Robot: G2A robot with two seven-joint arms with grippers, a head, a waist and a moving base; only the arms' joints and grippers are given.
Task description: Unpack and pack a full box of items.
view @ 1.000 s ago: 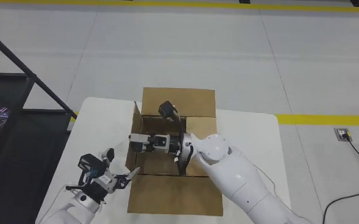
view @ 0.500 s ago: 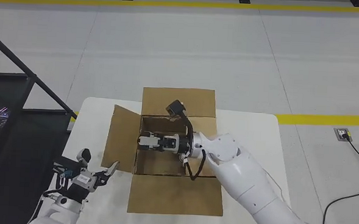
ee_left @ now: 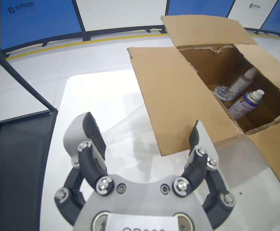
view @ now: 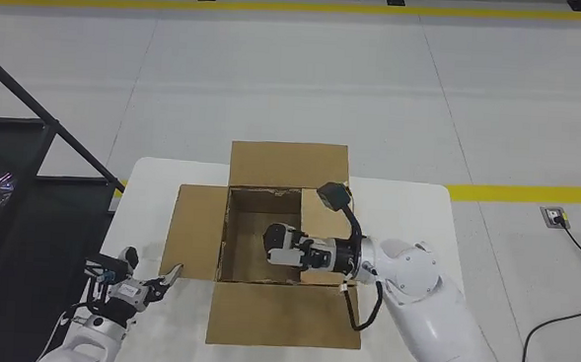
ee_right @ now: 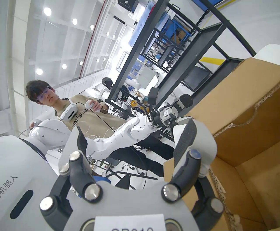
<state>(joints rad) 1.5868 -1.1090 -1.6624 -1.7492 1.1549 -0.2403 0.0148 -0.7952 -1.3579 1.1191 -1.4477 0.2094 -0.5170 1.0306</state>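
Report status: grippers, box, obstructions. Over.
Left gripper open, empty, above table beside left flap. Right gripper open, empty, over box opening. Box flaps open; spray can, bottle inside.

My fingers [ee_right: 186,140] stand spread wide apart with nothing between them, just beside the brown wall of the open cardboard box [ee_right: 251,122]. Past them, farther off, my white left arm [ee_right: 131,131] ends near the box's outer flap.

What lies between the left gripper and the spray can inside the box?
The left wrist view shows the box's folded-out side flap lying flat between the left gripper and the spray can.
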